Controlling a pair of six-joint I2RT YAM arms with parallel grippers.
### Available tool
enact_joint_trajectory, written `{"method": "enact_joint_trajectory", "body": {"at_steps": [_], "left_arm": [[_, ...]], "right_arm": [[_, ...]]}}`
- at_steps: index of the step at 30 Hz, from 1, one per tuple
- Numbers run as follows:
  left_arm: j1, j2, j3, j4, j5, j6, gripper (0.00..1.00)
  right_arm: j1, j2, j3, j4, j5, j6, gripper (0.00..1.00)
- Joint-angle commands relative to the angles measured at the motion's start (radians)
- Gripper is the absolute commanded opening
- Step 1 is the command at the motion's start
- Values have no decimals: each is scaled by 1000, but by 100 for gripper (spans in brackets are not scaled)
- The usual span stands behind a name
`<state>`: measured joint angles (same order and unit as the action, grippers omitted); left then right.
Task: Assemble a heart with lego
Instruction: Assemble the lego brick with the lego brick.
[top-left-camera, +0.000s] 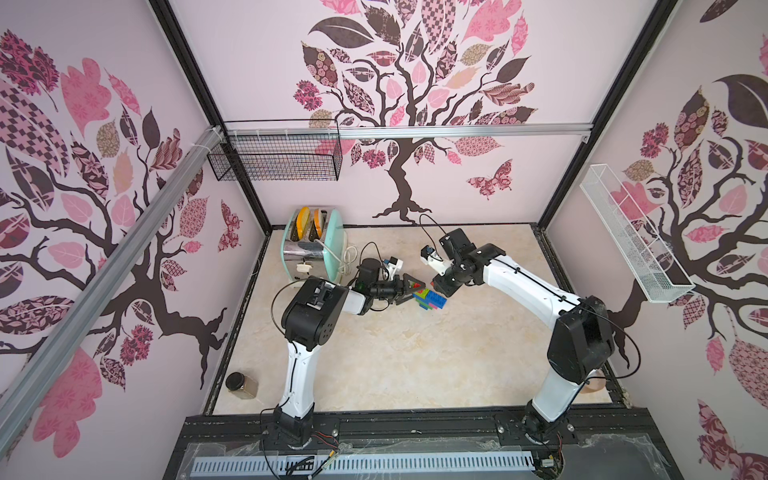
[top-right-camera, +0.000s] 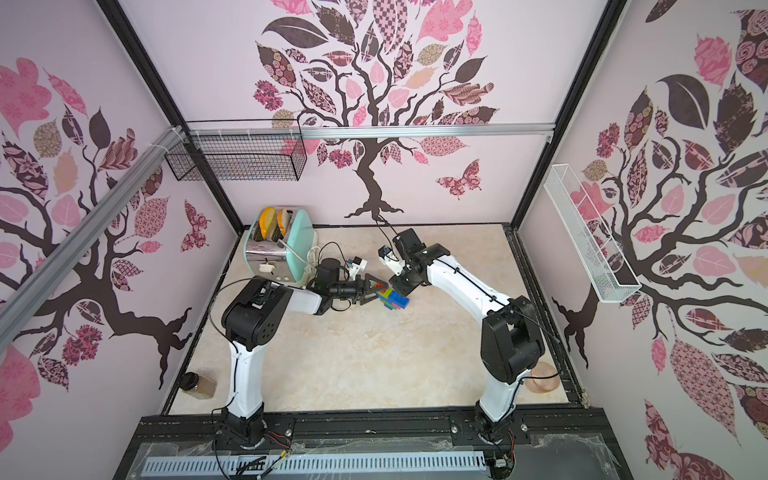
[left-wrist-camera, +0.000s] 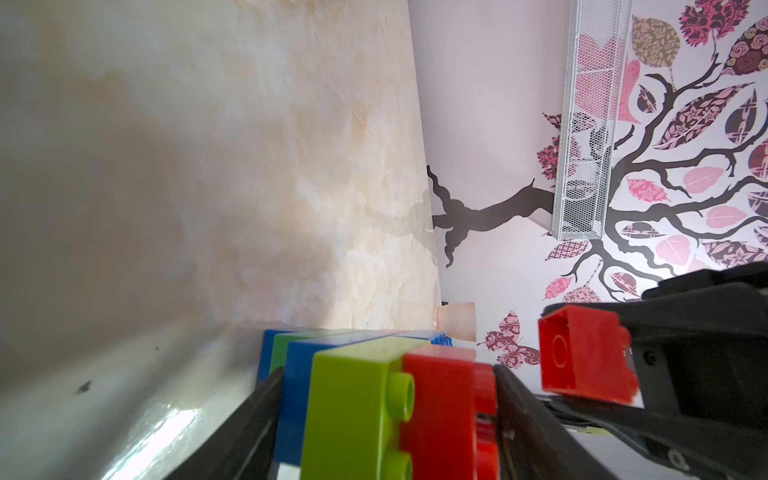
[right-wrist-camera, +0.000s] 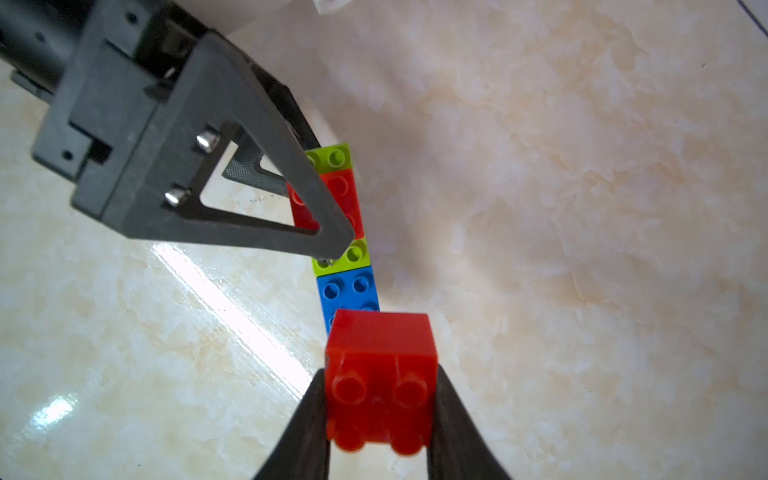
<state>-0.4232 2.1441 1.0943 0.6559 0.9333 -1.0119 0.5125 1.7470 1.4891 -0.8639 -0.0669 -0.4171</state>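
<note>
One marble-look tabletop (top-left-camera: 395, 365), tree-decal walls (top-left-camera: 257, 62) | left fingers (left-wrist-camera: 532, 432) astride heart (left-wrist-camera: 353, 399), grip unclear | right fingers (right-wrist-camera: 303, 424) clamp red brick (right-wrist-camera: 380, 374)

Lego heart (top-left-camera: 431, 300) & red brick (right-wrist-camera: 381, 374): hard plastic, glossy, smooth; brick's faces look a bit scuffed. Table (top-left-camera: 395, 353): marble-look, polished, strong glare. Fingers (right-wrist-camera: 266, 137) of left gripper (top-left-camera: 417, 293): matt blk plastic, fine-grained, w/ bright metal screws (right-wrist-camera: 205, 139). Toaster (top-left-camera: 309, 249): mint gloss ends, mirror chrome side. Basket (top-left-camera: 278, 162): blk metal wire. Tray (top-left-camera: 631, 241): white metal mesh. Arm link (top-left-camera: 519, 282): white gloss shell. Wall (top-left-camera: 124, 291): matt print.
</note>
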Motion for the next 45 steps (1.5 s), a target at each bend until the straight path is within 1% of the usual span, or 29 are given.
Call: {"method": "enact_joint_trajectory", "body": {"at_steps": [1,5,6,8,11,14,17,20,25,37,41,45], "left_arm": [[5,-15,-18,27,6,1,73],[5,-11,-23,34,7,-4,70],[4,-10,-22,35,9,-5,70],[4,-11,-24,36,8,1,69],[5,-7,-18,25,17,17,68],[4,-11,-15,15,31,35,68],[4,-24,-8,-44,31,80,67],[4,-29,-8,-55,33,90,67],[3,-22,-5,-61,32,92,67],[4,-26,-7,-61,32,91,66],[3,-24,-6,-61,31,88,67],[3,-27,-5,-61,32,87,66]], "right_arm": [[-7,-33,-15,-37,3,-78,24],[-6,-58,-43,-72,-48,-185,25],[-6,-64,-46,-94,-78,-216,24],[-11,-64,-35,-128,-97,-264,24],[-39,-9,71,-234,-162,-306,24],[-41,59,183,-336,-170,-333,24],[-40,123,272,-399,-151,-325,24],[-30,147,293,-413,-100,-313,23],[-12,129,245,-380,-45,-289,22],[7,167,209,-322,-47,-258,23],[7,170,188,-300,-65,-249,23],[14,188,175,-293,-54,-236,23]]}}
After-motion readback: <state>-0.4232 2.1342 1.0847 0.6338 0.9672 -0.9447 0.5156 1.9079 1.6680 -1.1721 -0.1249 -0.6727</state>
